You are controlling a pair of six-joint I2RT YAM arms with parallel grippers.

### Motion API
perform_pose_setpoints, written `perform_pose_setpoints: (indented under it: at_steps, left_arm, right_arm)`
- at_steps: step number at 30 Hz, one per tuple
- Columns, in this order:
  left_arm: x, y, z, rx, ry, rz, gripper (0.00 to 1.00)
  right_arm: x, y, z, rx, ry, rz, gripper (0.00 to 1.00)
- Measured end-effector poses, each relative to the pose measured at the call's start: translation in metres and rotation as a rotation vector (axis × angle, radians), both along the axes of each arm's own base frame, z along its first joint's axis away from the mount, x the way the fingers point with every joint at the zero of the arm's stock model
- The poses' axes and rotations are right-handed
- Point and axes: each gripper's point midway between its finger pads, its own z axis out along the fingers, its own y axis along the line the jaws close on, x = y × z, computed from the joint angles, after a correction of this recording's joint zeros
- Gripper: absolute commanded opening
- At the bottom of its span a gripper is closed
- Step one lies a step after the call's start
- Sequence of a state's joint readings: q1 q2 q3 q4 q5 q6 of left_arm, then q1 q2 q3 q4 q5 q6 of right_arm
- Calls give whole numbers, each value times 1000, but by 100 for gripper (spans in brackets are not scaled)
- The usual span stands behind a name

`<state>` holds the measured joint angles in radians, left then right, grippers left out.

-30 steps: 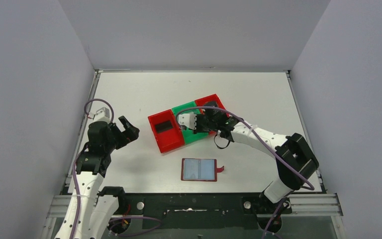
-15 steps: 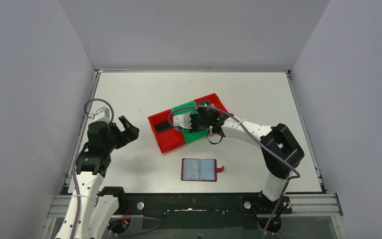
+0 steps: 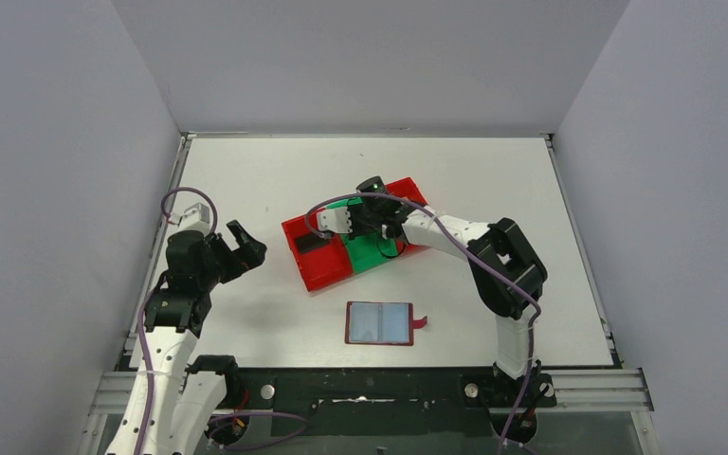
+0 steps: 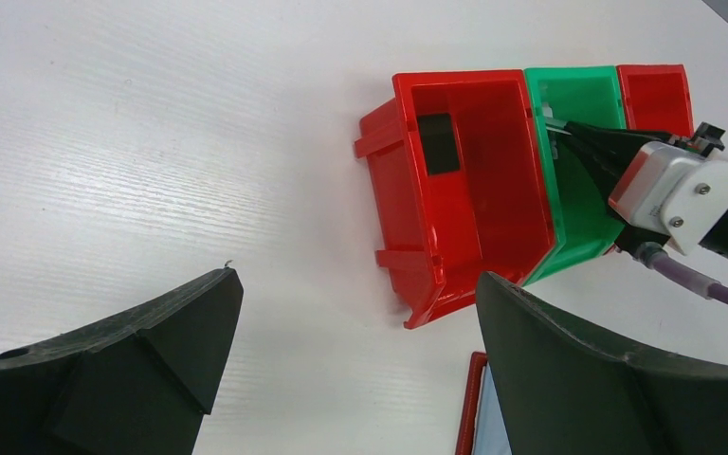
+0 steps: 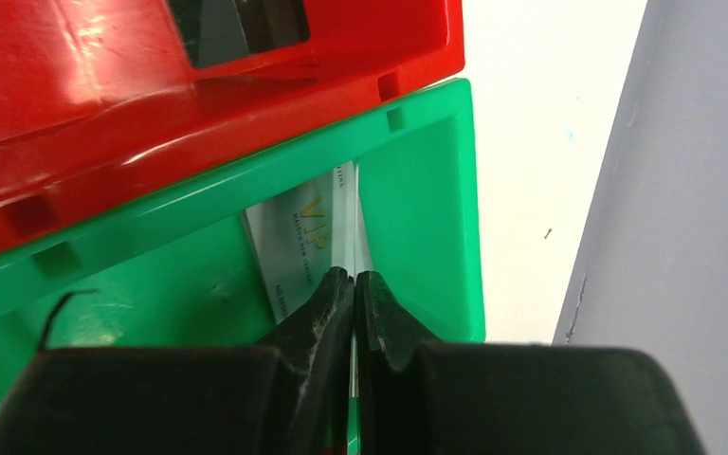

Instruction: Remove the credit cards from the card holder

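Now, with the right gripper (image 5: pixel 354 284) pinched fully shut on a silver-grey credit card (image 5: pixel 308 248), long axis running toward 12 o'clock from the fingertips into the green bin (image 5: pixel 417 190); left gripper (image 3: pixel 246 245) wide open, empty, farther off at 9 o'clock; card holder (image 3: pixel 379 323) lying open at 6 o'clock of that bin.

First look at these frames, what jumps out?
The right fingers pinch a silver card upright inside the green bin, mid-table. A black card lies in the left red bin; the card holder lies open near the front edge, and the left fingers gape wide.
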<state>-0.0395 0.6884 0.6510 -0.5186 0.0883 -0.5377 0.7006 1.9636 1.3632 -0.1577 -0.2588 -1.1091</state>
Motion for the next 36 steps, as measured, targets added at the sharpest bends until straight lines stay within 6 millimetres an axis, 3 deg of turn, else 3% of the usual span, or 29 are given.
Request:
perform_pose_setpoints:
  at_steps: [6, 12, 19, 29, 31, 33, 36]
  left_arm:
    - [0, 0, 0, -3, 0, -1, 98]
    - [0, 0, 0, -8, 0, -2, 97]
    - [0, 1, 0, -11, 0, 0, 97]
    - [0, 1, 1, -13, 0, -1, 97]
    - [0, 1, 1, -14, -1, -2, 97]
    - [1, 0, 1, -15, -3, -4, 97]
    - [1, 0, 2, -16, -8, -6, 97]
  right_arm:
    - [7, 1, -23, -39, 11, 18, 16]
    - [9, 0, -26, -30, 19, -8, 45]
    - [4, 1, -18, 20, 43, -44, 50]
    - [8, 6, 34, 235, 64, -207, 55]
    - [5, -1, 50, 309, 74, -279, 62]
    - [-2, -11, 68, 402, 104, -382, 62]
    - [-14, -28, 112, 623, 197, -611, 51]
